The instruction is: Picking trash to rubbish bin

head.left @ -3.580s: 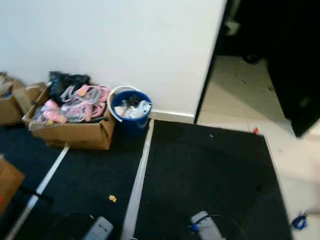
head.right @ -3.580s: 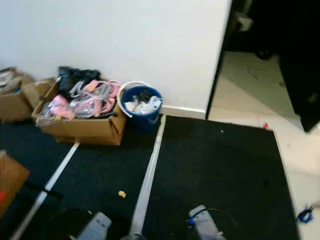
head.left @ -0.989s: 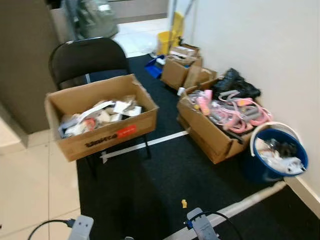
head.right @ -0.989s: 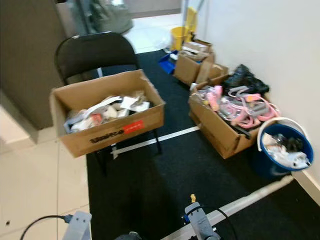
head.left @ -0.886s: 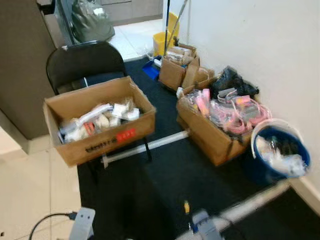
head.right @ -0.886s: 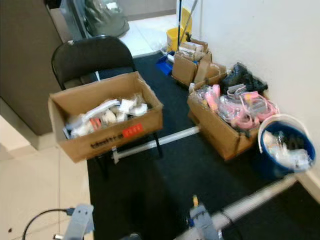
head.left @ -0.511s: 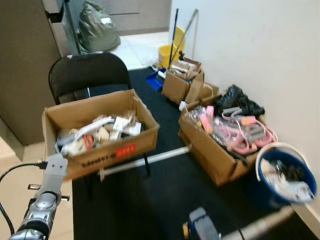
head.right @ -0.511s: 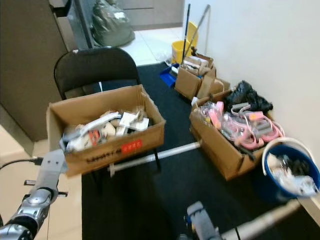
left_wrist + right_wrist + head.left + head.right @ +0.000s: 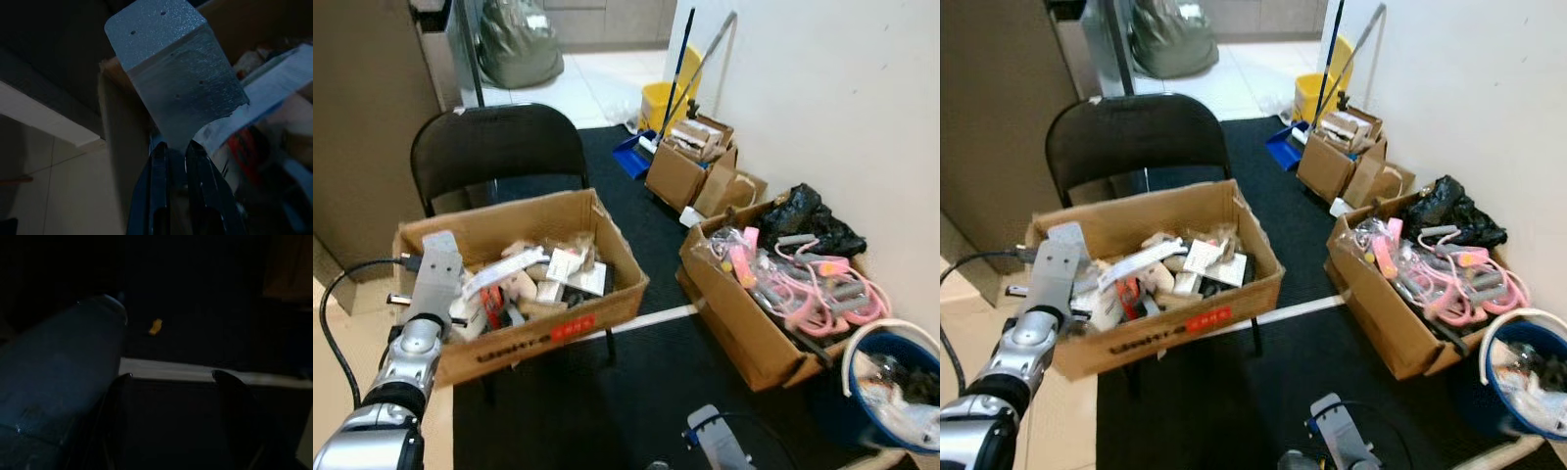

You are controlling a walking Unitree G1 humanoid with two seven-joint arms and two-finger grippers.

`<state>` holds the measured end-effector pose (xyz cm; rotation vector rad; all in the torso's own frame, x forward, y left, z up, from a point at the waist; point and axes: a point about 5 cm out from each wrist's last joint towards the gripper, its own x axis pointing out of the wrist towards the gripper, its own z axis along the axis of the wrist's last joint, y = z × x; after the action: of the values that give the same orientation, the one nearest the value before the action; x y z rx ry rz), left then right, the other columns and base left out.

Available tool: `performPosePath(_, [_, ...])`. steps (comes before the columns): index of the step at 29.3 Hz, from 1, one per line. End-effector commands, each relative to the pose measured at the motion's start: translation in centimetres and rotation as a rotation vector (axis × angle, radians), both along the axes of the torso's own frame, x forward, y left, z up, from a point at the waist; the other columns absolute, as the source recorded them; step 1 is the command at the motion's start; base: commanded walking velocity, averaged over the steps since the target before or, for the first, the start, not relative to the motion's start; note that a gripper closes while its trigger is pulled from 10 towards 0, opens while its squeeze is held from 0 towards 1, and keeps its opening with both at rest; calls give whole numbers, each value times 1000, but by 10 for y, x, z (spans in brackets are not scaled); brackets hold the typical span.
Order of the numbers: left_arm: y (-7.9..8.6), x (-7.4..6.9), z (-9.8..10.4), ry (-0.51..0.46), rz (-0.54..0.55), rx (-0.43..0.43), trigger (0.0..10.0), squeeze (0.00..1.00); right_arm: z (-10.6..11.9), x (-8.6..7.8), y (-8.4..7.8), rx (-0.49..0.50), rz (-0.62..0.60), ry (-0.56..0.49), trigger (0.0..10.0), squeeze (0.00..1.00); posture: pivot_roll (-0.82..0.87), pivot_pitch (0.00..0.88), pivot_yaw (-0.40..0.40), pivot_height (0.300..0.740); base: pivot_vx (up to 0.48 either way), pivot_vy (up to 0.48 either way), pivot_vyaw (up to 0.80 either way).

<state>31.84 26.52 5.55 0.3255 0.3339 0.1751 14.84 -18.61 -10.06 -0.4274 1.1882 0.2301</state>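
While left tool (image 9: 177, 196), fingers nearly together and empty, hovers at cardboard box (image 9: 607, 304) rim left of frame, trash (image 9: 540, 279) lies inside; blue bucket (image 9: 886, 397) lower right; right tool (image 9: 171, 421) spread open, low.

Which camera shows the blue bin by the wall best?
The right eye view: the blue bin shows most of its white rim and its trash. The left eye view crops it at the edge. The dark wrist views tell nothing about it.
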Motion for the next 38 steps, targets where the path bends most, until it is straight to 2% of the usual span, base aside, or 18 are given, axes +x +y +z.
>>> performPosePath(1, [-6, 1, -1, -5, -25, -55, 10000, 0, -6, -15, 4, 15, -7, 58, 10000, 0, 90, 102, 7, 740, 349, 0, 0])
performPosePath(2, [-8, 3, 0, -8, -39, -70, 10000, 0, -6, -16, 4, 15, -7, 58, 10000, 0, 90, 102, 7, 740, 345, 0, 0])
performPosePath(3, [-13, 5, 1, -18, -57, -126, 10000, 0, -6, -16, 4, 14, -7, 58, 10000, 0, 90, 102, 7, 740, 262, 0, 0])
performPosePath(7, [-19, 6, 0, -20, -77, -195, 10000, 0, -6, -16, 4, 13, -8, 59, 10000, 0, 90, 102, 7, 740, 66, 0, 0])
performPosePath(9, [-28, 5, -8, 48, -142, -250, 10000, 0, -6, -15, 4, 11, -4, 60, 10000, 0, 90, 102, 7, 740, 0, 0, 0])
performPosePath(10, [-31, 4, -10, 62, -158, -265, 10000, 361, -6, -15, 4, 10, -3, 60, 10000, 0, 90, 102, 7, 740, 0, 0, 0])
performPosePath(11, [-34, 3, -13, 79, -177, -279, 10000, 1000, -6, -15, 4, 10, -2, 60, 10000, 0, 90, 102, 7, 740, 0, 0, 0])
performPosePath(22, [-41, -2, -20, 132, -268, -294, 10000, 1000, -6, -16, 3, 7, 0, 62, 10000, 0, 90, 102, 7, 740, 0, 0, 0])
performPosePath(25, [-41, 0, -15, 115, -318, -233, 10000, 1000, -6, -15, 3, 5, 1, 63, 10000, 0, 86, 108, 8, 740, 0, 0, 0])
performPosePath(26, [-42, 2, -12, 102, -326, -230, 10000, 914, -6, -15, 3, 5, 1, 63, 10000, 0, 86, 108, 8, 740, 0, 0, 0])
performPosePath(27, [-42, 3, -9, 86, -332, -226, 10000, 0, -6, -15, 3, 5, 1, 63, 10000, 0, 86, 108, 8, 740, 0, 0, 0])
performPosePath(32, [-52, 11, 4, 15, -389, -228, 10000, 0, -6, -15, 3, 5, 2, 62, 10000, 0, 88, 106, 8, 740, 0, 0, 0])
performPosePath(38, [-55, 9, 0, 33, -389, -210, 10000, 0, -6, -14, 3, 5, 2, 60, 10000, 0, 89, 104, 11, 740, -291, 0, 0])
